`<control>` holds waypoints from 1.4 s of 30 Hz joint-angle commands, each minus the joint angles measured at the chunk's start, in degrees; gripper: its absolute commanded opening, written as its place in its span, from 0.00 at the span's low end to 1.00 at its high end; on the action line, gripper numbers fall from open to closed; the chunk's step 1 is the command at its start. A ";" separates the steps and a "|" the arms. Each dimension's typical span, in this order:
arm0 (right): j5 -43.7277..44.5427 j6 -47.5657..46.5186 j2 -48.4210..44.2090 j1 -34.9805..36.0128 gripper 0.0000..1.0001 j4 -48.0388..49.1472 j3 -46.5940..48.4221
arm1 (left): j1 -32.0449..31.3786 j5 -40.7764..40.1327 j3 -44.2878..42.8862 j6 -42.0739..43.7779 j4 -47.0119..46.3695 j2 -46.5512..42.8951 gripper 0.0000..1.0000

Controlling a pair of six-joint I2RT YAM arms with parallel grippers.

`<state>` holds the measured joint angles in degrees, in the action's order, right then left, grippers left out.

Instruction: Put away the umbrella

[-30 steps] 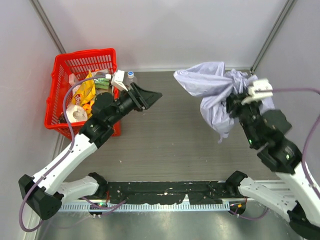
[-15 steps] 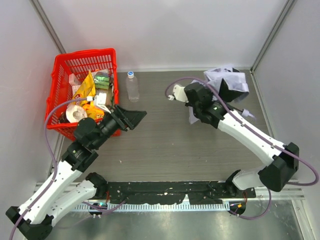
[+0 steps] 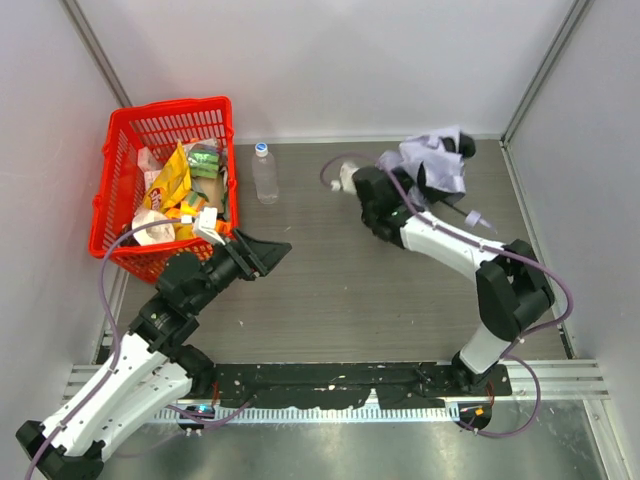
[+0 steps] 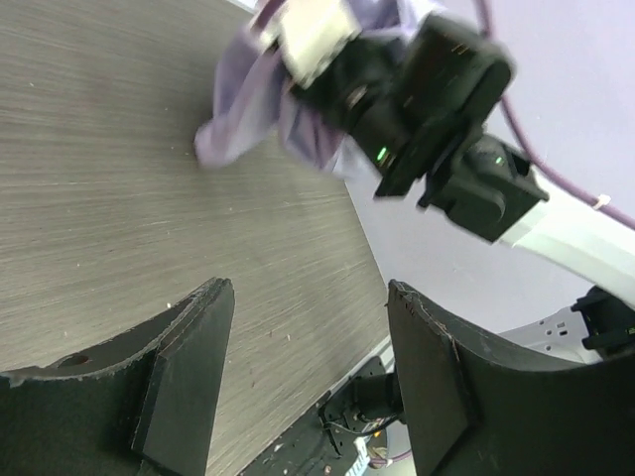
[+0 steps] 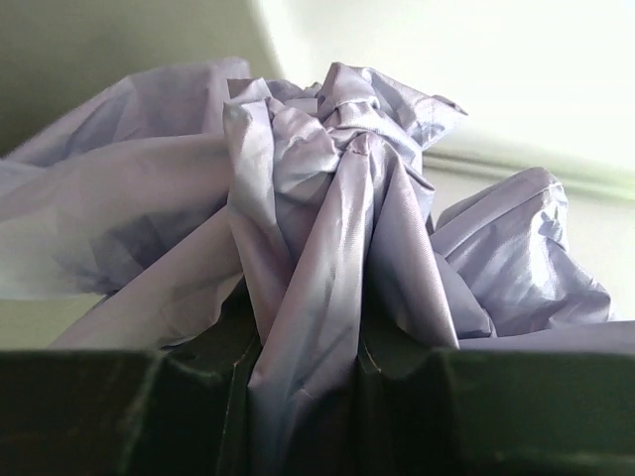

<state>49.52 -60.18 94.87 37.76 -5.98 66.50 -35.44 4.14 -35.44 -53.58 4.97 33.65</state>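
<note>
The umbrella [image 3: 440, 160] hangs crumpled at 1 o'clock above the table [image 3: 330, 290]. The right gripper [image 5: 303, 372] is pinched on 1 fold of its lavender canopy. The left gripper [image 3: 268, 248] gapes with nothing in it at 9 o'clock. I'd worry the slick fabric slides free in the air, or the loose canopy knocks over the plastic bottle [image 3: 265, 172] beside the red basket [image 3: 120, 140].

Pale lavender umbrella [image 3: 432, 158], canopy crumpled, bunched, far right, possibly raised

A robot lab cell: plain white walls [image 3: 350, 60], aluminium corner posts [image 3: 95, 45].
</note>
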 commanded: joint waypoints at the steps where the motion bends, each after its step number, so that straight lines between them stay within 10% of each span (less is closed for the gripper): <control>1: 3.49 -13.88 -4.26 -6.45 0.00 26.41 4.26 | 0.29 0.69 -2.18 -0.12 -2.07 0.54 0.66; 8: 0.58 -31.22 7.76 -9.02 0.01 71.84 -3.13 | 0.28 0.16 -2.35 0.58 0.03 -0.86 0.66; 16: 3.13 -28.33 21.32 0.28 0.01 78.14 -10.67 | 0.37 -1.06 -1.48 1.29 2.67 -3.41 0.67; 20: -0.47 -18.59 18.17 5.38 0.00 62.09 -17.96 | 0.29 -1.07 0.02 0.50 2.94 -4.73 0.67; 24: -16.60 3.20 9.56 5.93 0.01 17.14 -15.10 | 0.29 -0.80 1.60 -0.64 2.41 -5.52 0.67; 28: -34.37 12.79 6.55 5.57 0.00 -7.68 -10.80 | 0.29 -0.28 2.66 -1.52 2.50 -5.96 0.67; 42: -61.18 22.64 17.18 3.90 0.00 -28.11 3.45 | 0.29 8.59 4.15 -2.84 0.74 -7.45 0.59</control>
<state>6.85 -45.19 106.63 41.95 -23.07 67.77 -35.44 7.22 -32.51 -55.68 9.15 27.75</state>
